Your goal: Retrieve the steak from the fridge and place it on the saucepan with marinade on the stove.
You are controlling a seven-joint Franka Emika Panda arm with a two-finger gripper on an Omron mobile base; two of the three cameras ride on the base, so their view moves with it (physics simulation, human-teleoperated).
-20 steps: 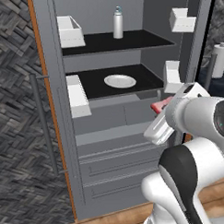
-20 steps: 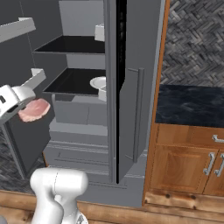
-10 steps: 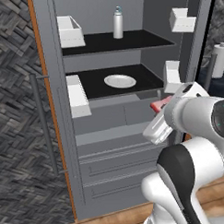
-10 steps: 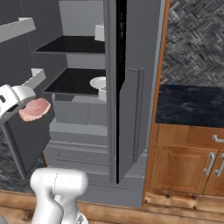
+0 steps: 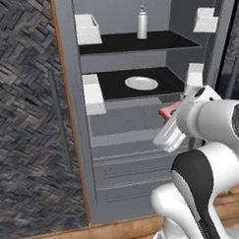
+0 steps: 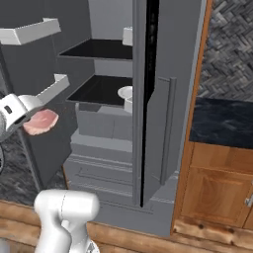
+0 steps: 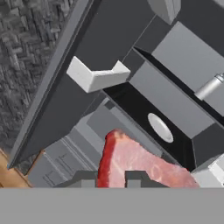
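Left base view, from left to right: dark herringbone wall (image 5: 23, 120), then open fridge (image 5: 80, 143) with long bar handle (image 5: 60, 119) on the swung door. White door bin (image 5: 93, 93) at the left of the lower black shelf (image 5: 115, 87), another one higher. Round white plate (image 5: 141, 83) lying on the lower shelf, grey bottle (image 5: 142, 23) standing upright on the upper shelf. Steak (image 5: 169, 111) seen as a small red edge in front of the fridge, outside the shelves, above the drawers, partly hidden by the white arm.

Right base view, from left to right: gripper (image 6: 30, 117) pinching the steak (image 6: 40, 121), pink slab held in the air, apart from the shelves. Further right the open fridge door (image 6: 165, 113), wooden cabinet (image 6: 217, 190) with dark countertop (image 6: 225, 121).

Hand view: steak (image 7: 131, 162) pressed between the two dark fingertips (image 7: 136, 177), hanging over the fridge interior, with the plate (image 7: 159, 127) beyond it on the black shelf.
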